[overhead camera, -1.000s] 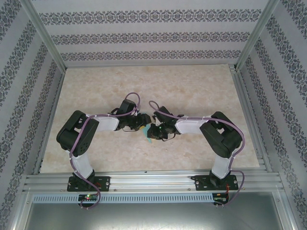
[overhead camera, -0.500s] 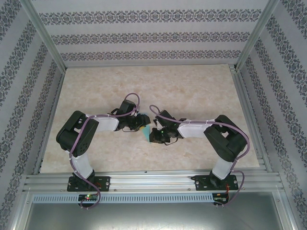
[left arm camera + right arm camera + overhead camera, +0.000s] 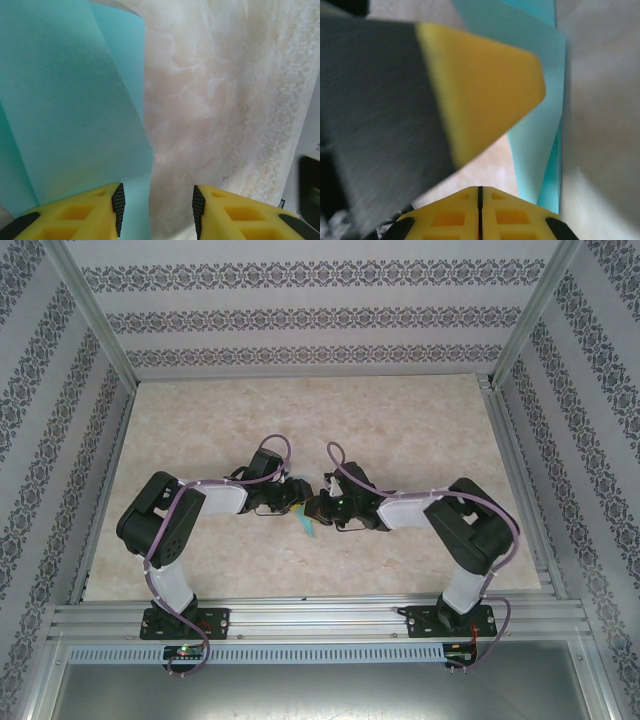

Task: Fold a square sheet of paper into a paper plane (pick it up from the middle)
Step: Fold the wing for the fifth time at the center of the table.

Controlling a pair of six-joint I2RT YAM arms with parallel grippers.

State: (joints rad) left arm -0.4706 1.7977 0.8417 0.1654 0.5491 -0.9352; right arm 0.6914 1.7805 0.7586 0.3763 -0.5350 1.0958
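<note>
Turquoise-blue, thin and folded over itself in overlapping layers, the sheet of paper (image 3: 75, 110) lies on the marbled beige table (image 3: 225, 100). In the left wrist view it is ahead of the left tool (image 3: 158, 206) and off to that tool's left side. The left tool's two yellow fingers stand apart with a clear gap and grip nothing. The paper's long straight edge runs back into that gap, close to the left-hand finger, which sits over the paper; whether it touches the paper I cannot tell. Bare table lies ahead of the other finger. The right tool (image 3: 480, 194) is closed, its yellow fingers pressed together along a thin dark seam, and holds nothing. In its wrist view the paper lies ahead and to the right of the tips, its layered edges showing, while one yellow finger (image 3: 485, 75) of the left tool looms blurred just ahead and to the left. From above, the two tools meet almost tip to tip near the middle of the table, and a sliver of paper shows just below them, on the near side.
</note>
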